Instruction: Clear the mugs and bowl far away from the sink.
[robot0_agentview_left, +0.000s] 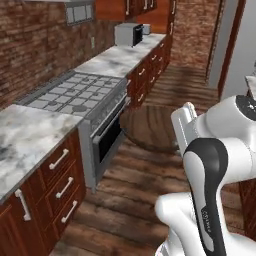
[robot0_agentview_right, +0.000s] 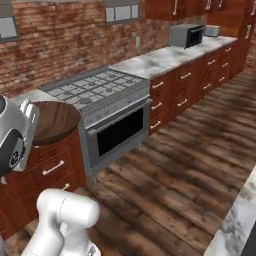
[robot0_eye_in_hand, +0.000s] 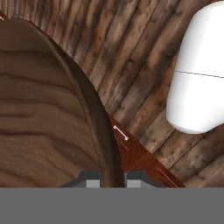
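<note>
A white Franka arm carries the bowl (robot0_agentview_right: 54, 121) through a simulated kitchen, pinched by its rim. In the hand view the gripper (robot0_eye_in_hand: 113, 178) has its two dark tips closed on either side of the bowl's thin edge, one inside and one outside, with the brown grained inside spreading to the left. The bowl hangs in the air, clear of any surface: in the right base view it sits at the left, in front of the cabinets (robot0_agentview_right: 47, 167) and just left of the stove (robot0_agentview_right: 100, 90); in the left base view it shows near the middle of the floor (robot0_agentview_left: 145, 200), behind the arm's wrist.

The marble counter (robot0_agentview_left: 30, 135) runs along the brick wall at the left, with the stove beside it and a microwave (robot0_agentview_left: 129, 34) at the far end. Neither sink nor mugs can be made out from here.

The bowl looks like turned wood: stiff, unlikely to break, and probably moderate in weight for its width. Held at one point on the rim, that width would tend to lever it downward, so a firm pinch and slow, level travel seem wise. The smooth finish may slip between the pads. The rim looks the only place narrow enough for these jaws, and a deeper bite over the wall would likely steady it.
</note>
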